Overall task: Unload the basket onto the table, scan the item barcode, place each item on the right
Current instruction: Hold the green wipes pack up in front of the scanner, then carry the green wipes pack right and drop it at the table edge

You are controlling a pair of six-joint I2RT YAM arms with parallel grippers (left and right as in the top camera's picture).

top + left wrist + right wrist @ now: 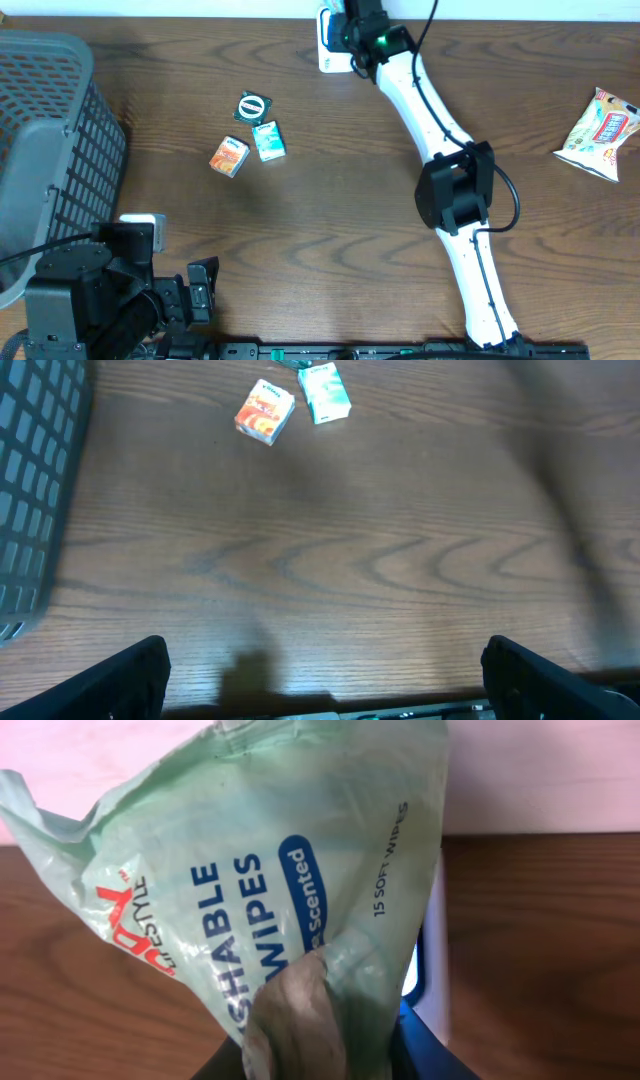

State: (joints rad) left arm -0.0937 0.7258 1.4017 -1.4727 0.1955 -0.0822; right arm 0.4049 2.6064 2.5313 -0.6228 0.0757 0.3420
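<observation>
Wipes pack [270, 890], legible wrist-side only

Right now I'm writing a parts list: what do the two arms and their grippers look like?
The right arm has white tubular links, black joint housings, a black cable alongside and a green light near its black right gripper. The left arm is black and blocky with a pale rectangular piece; the left gripper has broad black fingers.

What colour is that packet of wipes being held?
The wipes packet is pale green with blue lettering; right wrist view shows it best.
</observation>
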